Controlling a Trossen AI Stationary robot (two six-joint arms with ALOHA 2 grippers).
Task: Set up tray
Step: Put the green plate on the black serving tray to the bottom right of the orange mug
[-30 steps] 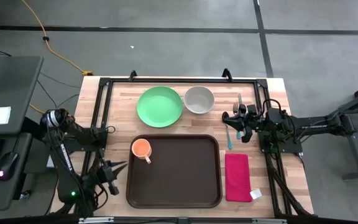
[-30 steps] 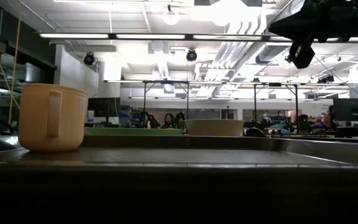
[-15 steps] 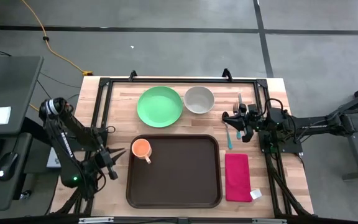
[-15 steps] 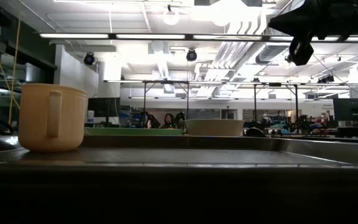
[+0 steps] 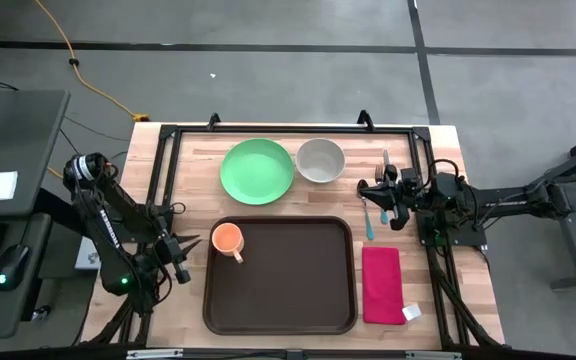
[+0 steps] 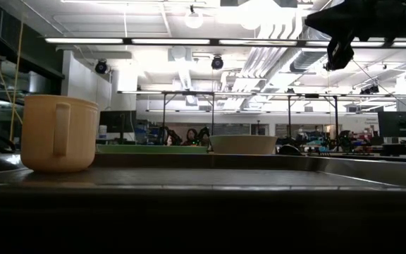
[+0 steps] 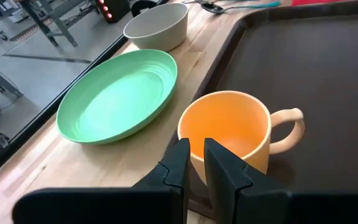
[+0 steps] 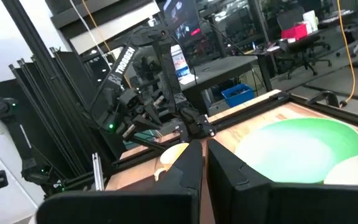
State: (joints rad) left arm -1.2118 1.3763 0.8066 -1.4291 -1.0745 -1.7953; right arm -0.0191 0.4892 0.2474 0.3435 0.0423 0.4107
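The dark brown tray (image 5: 288,285) lies at the middle of the table, near its front edge. An orange cup (image 5: 227,238) stands upright on its base in the tray's far left corner, handle toward the near edge; the left wrist view shows the cup (image 7: 229,127) close ahead. My left gripper (image 5: 197,242) (image 7: 196,152) hovers just left of the cup, slightly open, pointing at it and apart from it. My right gripper (image 5: 365,190) (image 8: 204,149) waits, shut, above the table's right side, past the tray's far right corner.
A green plate (image 5: 257,171) and a grey bowl (image 5: 320,160) sit on the wood beyond the tray. A teal spoon (image 5: 369,222) and a fork (image 5: 385,160) lie near my right gripper. A red napkin (image 5: 382,285) lies right of the tray. Black frame rails (image 5: 165,180) border the table.
My left gripper has moved from near the table's front left corner toward the far edge, and now points at the cup from its left. The cup, the tray and the other things have stayed in place.
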